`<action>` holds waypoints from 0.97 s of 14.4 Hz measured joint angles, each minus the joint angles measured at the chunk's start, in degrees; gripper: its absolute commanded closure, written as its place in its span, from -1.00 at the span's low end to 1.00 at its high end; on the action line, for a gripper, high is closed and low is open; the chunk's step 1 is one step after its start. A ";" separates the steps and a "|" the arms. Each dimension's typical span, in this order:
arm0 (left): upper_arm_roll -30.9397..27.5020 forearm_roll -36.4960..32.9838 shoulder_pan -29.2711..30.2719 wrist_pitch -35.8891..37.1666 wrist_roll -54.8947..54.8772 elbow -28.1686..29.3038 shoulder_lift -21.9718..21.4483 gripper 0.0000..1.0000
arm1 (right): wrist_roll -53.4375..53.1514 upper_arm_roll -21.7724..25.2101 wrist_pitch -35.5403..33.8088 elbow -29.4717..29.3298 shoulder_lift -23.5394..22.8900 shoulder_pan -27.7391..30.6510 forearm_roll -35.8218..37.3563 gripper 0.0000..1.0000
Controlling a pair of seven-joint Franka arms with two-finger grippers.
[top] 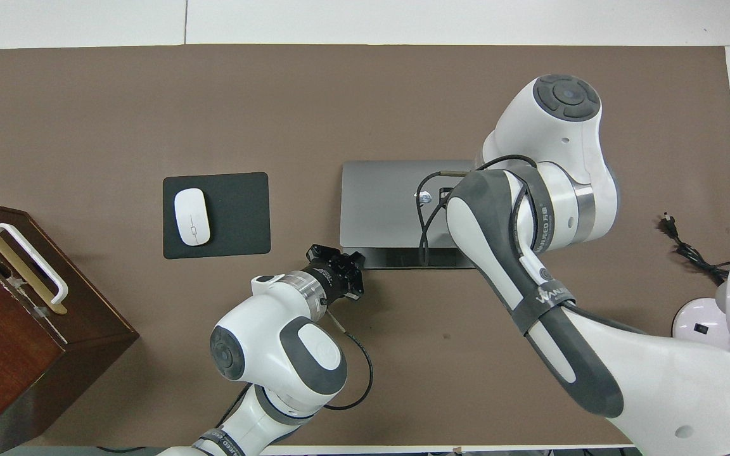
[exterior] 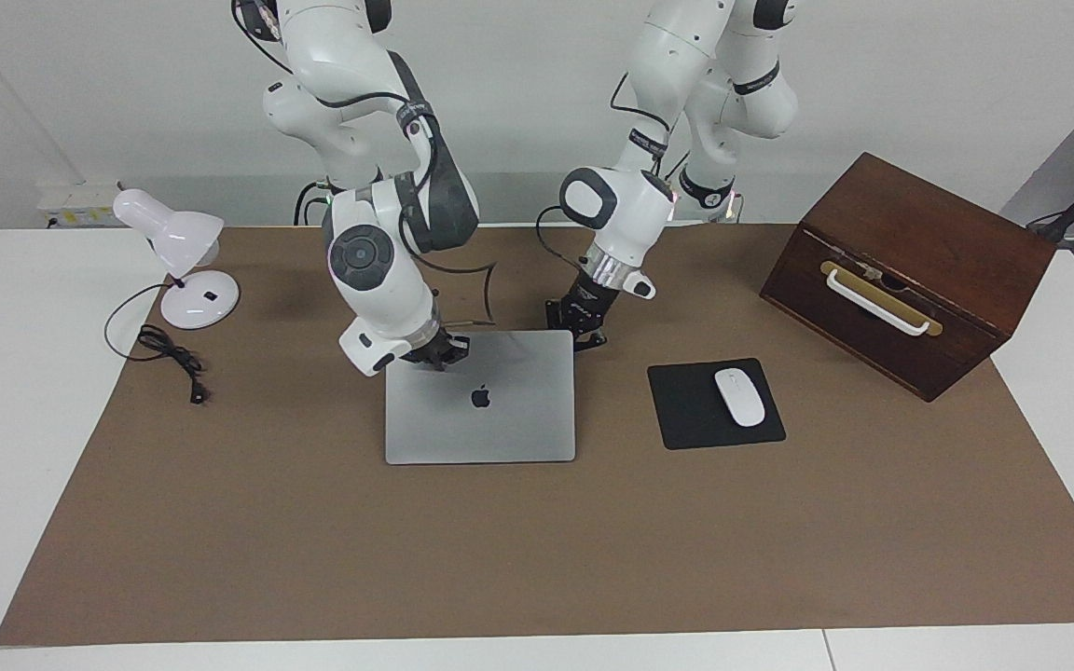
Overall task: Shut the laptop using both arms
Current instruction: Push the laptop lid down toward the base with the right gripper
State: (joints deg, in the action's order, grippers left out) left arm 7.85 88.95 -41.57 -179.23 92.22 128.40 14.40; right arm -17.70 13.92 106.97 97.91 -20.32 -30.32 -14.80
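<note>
The thin silver-grey metal laptop [exterior: 480,407] lies mid-worktop beside the black mouse pad [exterior: 714,404], its lid nearly down with a dark slit left at the edge nearest the robots. The right gripper [exterior: 439,354], fingers together, presses on the lid near that edge; the left gripper [exterior: 585,333], fingers also together, sits at the laptop's corner. Pressing at one end only could twist the lid or skate the laptop across the brown mat [exterior: 313,540], and a hard push could slam it
</note>
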 measured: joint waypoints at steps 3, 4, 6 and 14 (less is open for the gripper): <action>0.00 0.00 -0.01 -0.02 0.00 0.00 0.00 1.00 | 0.00 0.00 0.09 1.14 0.41 -0.03 0.00 1.00; 0.00 0.00 -0.01 -0.03 0.00 0.00 0.00 1.00 | 0.01 0.00 0.09 1.33 0.46 -0.04 0.00 1.00; 0.00 0.00 -0.01 -0.03 0.00 0.00 0.01 1.00 | 0.01 0.00 0.10 1.60 0.53 -0.06 0.00 1.00; 0.00 0.00 -0.02 -0.05 0.00 0.00 0.01 1.00 | 0.01 -0.01 0.16 2.53 1.11 -0.26 0.00 1.00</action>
State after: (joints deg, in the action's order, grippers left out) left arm 7.85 88.95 -41.59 -179.29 92.22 128.40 14.41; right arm -17.69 13.90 107.13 100.44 -19.22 -30.58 -14.80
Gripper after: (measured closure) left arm 0.991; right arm 0.991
